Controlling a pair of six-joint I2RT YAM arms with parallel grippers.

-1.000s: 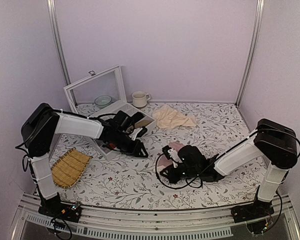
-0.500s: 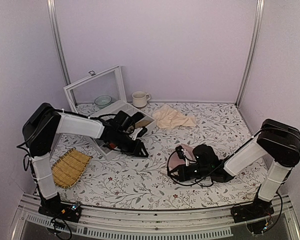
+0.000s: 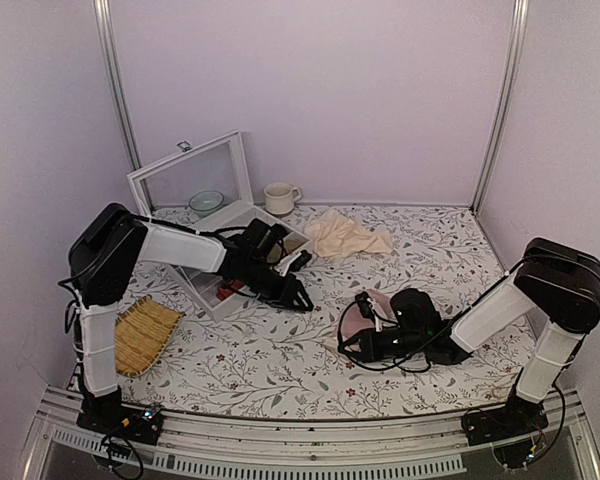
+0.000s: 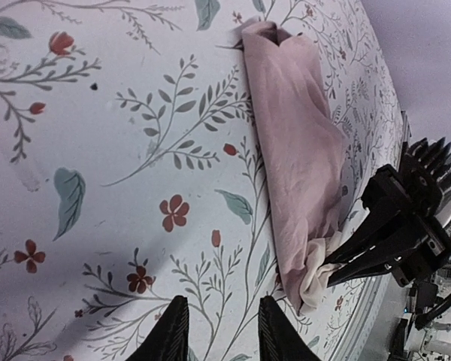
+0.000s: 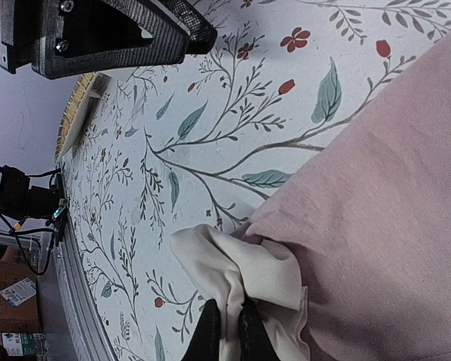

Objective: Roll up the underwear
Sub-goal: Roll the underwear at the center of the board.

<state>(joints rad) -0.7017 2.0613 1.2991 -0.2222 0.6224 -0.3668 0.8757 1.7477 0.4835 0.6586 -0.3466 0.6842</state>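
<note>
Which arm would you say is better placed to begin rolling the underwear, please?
Right: the right gripper is shut on the cream waistband end of the underwear, so it can probably roll from there. The left gripper hangs open above the table, beside the underwear and not touching it.

mug [image 3: 278, 197] back | bowl [image 3: 206, 201] left of mug | beige cloth [image 3: 346, 236] right of mug | woven mat [image 3: 140, 335] near-left

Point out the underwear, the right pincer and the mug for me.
underwear [image 4: 301, 150], left wrist view, on the middle of the pink fabric.
right pincer [image 5: 227, 331], right wrist view, midway between its fingertips, which are shut on the cream waistband.
mug [image 3: 278, 198], top view, on its side wall.
</note>
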